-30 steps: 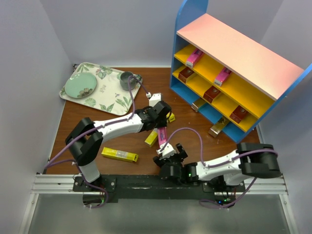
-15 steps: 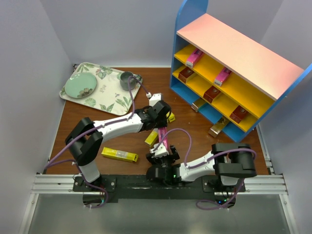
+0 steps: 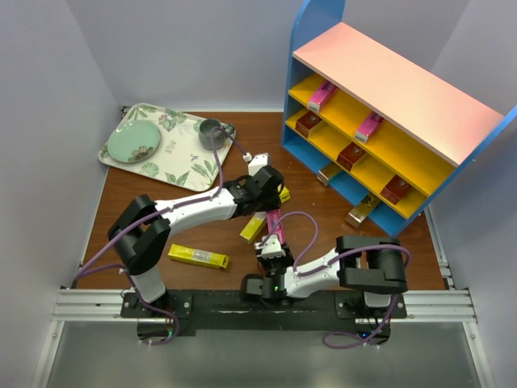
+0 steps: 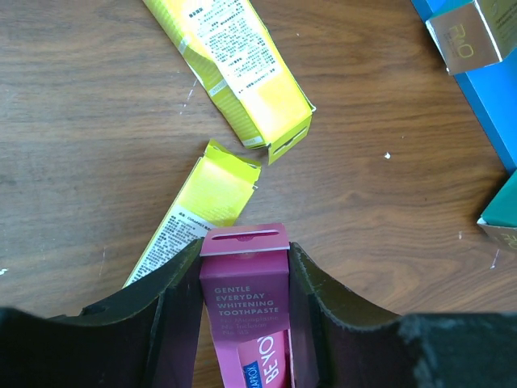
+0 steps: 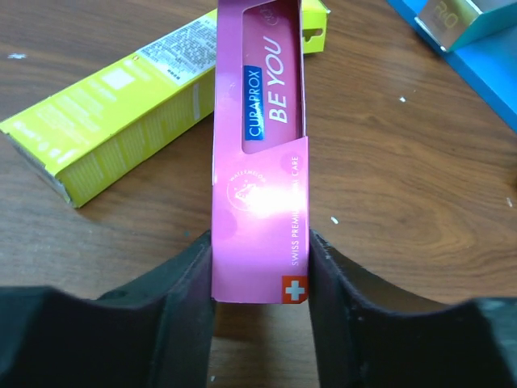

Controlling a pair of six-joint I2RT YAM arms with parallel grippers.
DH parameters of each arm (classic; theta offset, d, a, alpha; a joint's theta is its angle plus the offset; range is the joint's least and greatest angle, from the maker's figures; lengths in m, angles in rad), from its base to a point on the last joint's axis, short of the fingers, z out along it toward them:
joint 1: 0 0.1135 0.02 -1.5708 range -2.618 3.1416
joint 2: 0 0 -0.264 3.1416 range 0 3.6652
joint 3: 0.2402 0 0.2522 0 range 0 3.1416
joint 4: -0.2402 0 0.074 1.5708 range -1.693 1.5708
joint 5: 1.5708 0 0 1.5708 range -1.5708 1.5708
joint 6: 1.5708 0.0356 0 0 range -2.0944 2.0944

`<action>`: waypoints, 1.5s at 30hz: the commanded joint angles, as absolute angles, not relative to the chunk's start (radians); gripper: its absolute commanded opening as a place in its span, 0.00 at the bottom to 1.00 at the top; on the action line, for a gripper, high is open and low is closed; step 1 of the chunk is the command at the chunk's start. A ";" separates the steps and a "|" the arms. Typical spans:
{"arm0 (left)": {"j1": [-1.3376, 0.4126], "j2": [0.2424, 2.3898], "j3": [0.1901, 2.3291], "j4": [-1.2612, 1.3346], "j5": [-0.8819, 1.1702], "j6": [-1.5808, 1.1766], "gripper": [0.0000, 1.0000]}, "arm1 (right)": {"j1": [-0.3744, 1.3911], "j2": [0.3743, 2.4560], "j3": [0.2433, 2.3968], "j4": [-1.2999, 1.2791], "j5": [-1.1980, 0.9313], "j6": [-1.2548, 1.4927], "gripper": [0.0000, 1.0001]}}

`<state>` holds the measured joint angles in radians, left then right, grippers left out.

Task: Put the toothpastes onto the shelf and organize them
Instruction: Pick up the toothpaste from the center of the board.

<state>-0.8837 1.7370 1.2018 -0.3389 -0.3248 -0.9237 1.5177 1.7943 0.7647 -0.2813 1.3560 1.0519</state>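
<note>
Turned since a second ago, the right gripper (image 5: 260,242) now pinches the near end of the slim bright pink cardboard toothpaste carton (image 5: 258,162). The left gripper (image 4: 245,263) clamps its far end. A yellow cardboard carton (image 5: 113,105) lies just beside its left edge. Bare brown wooden tabletop (image 5: 404,202) opens rightward toward the blue-sided tiered shelf (image 3: 404,81).

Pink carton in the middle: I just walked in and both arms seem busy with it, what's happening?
The left gripper and the right gripper each clamp one end of the same pink carton, which looks like a handover. Several cartons already sit on the shelf; yellow cartons lie on the table.
</note>
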 commanded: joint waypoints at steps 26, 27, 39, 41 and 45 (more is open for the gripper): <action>-0.746 1.373 1.319 -0.359 -0.468 -0.602 1.00 | 1.499 1.372 0.874 -0.498 1.201 0.848 0.03; -0.703 1.349 1.328 -0.359 -0.463 -0.580 1.00 | 1.497 1.343 0.883 -0.508 1.198 0.844 0.03; -0.443 1.164 1.218 -0.281 -0.492 -0.387 1.00 | 1.433 1.184 1.170 -0.860 1.152 0.830 0.05; -0.419 1.128 1.148 -0.224 -0.485 -0.385 1.00 | 1.396 1.189 1.245 -0.958 1.146 0.851 0.05; -0.396 1.131 1.138 -0.230 -0.466 -0.387 1.00 | 1.342 1.213 1.362 -1.123 1.179 0.919 0.06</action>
<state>-0.4225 1.1378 1.1496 -0.3016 -0.4675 -0.4221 1.3861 1.2049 1.2415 -0.8959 1.1168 0.8413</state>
